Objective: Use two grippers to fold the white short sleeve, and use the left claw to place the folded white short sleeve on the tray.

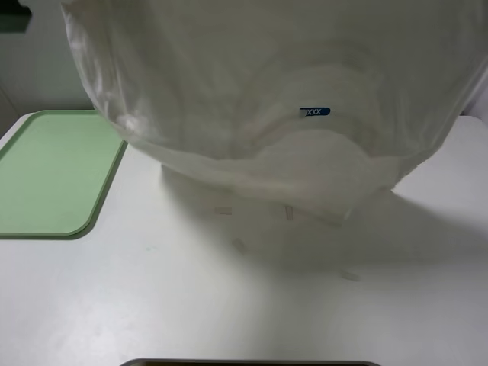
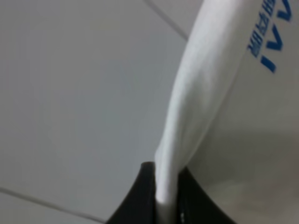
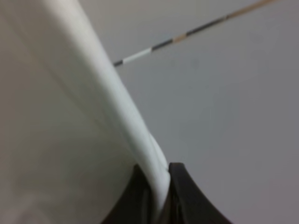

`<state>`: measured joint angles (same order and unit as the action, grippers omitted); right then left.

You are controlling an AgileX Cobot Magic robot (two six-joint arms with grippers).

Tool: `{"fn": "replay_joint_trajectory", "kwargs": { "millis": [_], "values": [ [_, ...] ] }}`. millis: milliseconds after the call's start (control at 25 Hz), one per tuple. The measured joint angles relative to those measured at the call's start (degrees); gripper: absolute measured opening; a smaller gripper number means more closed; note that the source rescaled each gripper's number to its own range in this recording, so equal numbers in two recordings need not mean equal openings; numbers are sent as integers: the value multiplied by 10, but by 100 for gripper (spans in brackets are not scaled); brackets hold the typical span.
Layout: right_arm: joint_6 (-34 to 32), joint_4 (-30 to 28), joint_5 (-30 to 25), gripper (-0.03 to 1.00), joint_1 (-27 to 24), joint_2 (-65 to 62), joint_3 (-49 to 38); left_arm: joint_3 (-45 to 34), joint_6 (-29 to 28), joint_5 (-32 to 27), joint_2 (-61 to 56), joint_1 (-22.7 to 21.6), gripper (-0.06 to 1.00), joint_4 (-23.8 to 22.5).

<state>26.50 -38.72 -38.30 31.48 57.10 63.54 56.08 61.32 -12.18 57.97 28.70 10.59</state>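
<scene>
**White short sleeve, hanging from two pincers above the bench**

Left pincer: dark jaws pressed together on a bunched fold of the white cloth, which rises from between them; blue lettering shows on the panel beside the fold. Right pincer: jaws likewise pinching a rolled edge of the same cloth. From the high camera the garment fills the upper view, with the blue neck label showing through. Whether its lower hem touches the bench cannot be told. Green tray: flat on the bench, at the cloth's left side. Small tape strips: on the bench under the hem.
</scene>
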Motion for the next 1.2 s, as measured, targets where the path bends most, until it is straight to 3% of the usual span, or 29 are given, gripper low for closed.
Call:
{"fn": "replay_joint_trajectory", "kwargs": {
  "millis": [240,320,440,640,800,1000,1200],
  "values": [
    [97,118,-4,0,0,-37,58,52,0,-24,-18,16,0,-3],
    [116,122,-4,0,0,-28,84,60,0,-26,-18,16,0,-3],
    [127,92,-4,0,0,8,114,72,0,-18,-8,6,0,-3],
    [113,51,-1,0,-2,91,137,75,-1,-22,123,-85,0,-2],
    [87,32,5,0,-2,245,138,75,-2,-15,214,-119,0,-3],
    [34,-62,17,0,-8,381,138,75,-1,6,300,-134,0,-4],
    [-14,-120,47,0,-29,423,138,75,24,27,360,-134,0,-4]
  ]
}}
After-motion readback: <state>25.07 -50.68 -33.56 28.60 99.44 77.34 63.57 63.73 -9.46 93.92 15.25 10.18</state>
